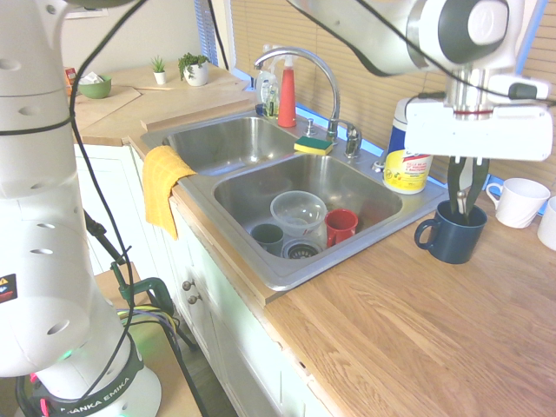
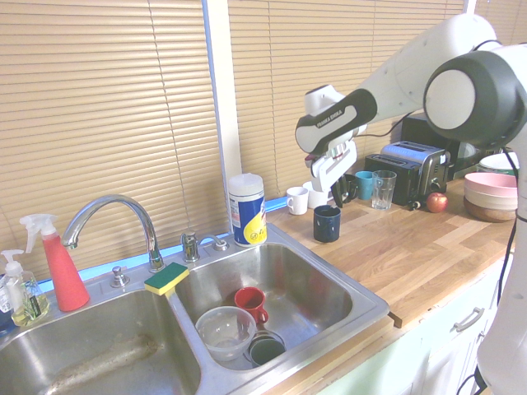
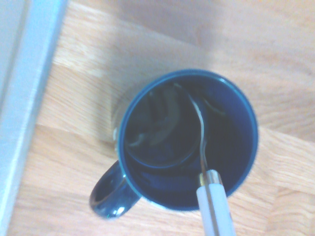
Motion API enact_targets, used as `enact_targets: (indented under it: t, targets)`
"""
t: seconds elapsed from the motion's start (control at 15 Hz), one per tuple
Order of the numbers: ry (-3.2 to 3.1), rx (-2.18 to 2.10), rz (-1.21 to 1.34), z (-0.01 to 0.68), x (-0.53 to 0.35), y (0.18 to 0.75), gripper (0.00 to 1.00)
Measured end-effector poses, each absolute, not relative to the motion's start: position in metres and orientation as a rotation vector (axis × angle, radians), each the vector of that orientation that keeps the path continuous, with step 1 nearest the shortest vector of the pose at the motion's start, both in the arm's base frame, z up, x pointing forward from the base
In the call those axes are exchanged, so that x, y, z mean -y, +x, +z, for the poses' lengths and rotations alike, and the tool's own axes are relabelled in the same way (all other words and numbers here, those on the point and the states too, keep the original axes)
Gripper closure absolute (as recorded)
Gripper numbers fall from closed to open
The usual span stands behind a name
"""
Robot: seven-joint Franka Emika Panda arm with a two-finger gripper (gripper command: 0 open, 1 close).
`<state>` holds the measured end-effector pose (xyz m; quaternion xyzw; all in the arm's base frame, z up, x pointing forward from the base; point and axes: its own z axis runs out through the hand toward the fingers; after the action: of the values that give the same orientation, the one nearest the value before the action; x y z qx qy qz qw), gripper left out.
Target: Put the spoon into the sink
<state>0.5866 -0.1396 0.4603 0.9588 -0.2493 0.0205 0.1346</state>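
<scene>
My pincer [image 1: 464, 205] is clenched on the spoon [image 3: 215, 206], bowl end down in the blue mug [image 1: 453, 232]; gripping the handle up top probably lets me lift straight out, sinkward.

The spoon's handle [image 3: 215, 211] is cut off by the wrist view's edge. In the 2 exterior views, the mug [image 1: 453, 236] hides the spoon's lower end.
</scene>
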Motion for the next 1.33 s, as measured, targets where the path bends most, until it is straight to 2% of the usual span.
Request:
enact_targets:
  t: [0.47, 0.73, 1.33]
  targets:
    - [2.829, 0.663, 0.102, 0.503, 0.135, 0.530, 1.00]
    - [2.860, 0.542, 0.115, 0.510, 0.085, 0.497, 1.00]
    - [2.820, 0.319, 0.043, 0.422, -0.090, 0.465, 1.00]
